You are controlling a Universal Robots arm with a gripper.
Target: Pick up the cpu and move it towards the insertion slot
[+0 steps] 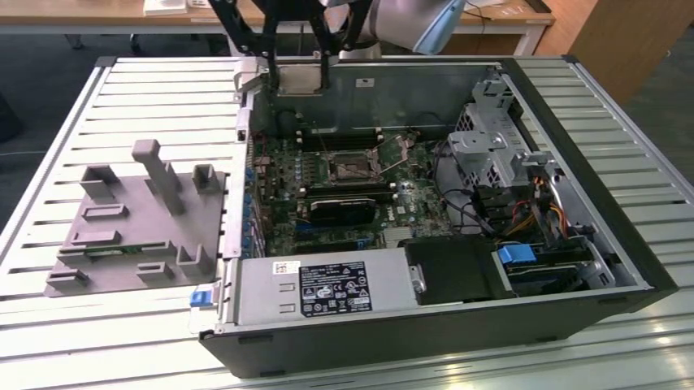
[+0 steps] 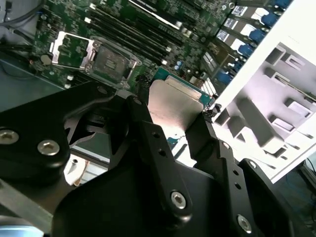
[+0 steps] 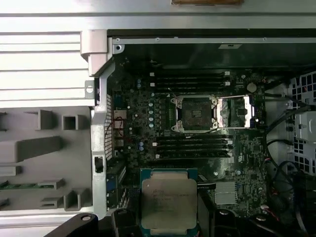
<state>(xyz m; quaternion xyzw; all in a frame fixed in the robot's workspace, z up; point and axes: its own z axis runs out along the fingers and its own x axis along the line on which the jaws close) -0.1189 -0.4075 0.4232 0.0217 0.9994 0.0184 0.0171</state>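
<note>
Claw: the claw [image 2: 175,111] is clamped on the cpu [image 2: 174,104], one black finger [image 2: 140,116] on each of two opposite edges — the chip hangs between them, clear of the board.
Cpu, where: in the exterior view the cpu [image 1: 301,78] is up high at the far wall of the open computer case [image 1: 434,325], above the motherboard [image 1: 284,166]; in the first wrist view the cpu [image 3: 169,201] sits well short of the insertion slot [image 3: 193,113].
Insertion slot: its metal frame is swung open beside the dark centre, nothing in it; in the exterior view the insertion slot [image 1: 349,165] lies mid-board.
Handling: I'd judge it light and perfectly stiff — a flat metal lid on a thin board, so little to squeeze. The smooth rim looks slippery, and the underside is likely delicate.
Where to hold: by the two opposite edges, as now, keeping off the faces.
Fixture: the grey fixture [image 1: 136,223] stands on the slatted table [image 1: 162,89], beside the case.
</note>
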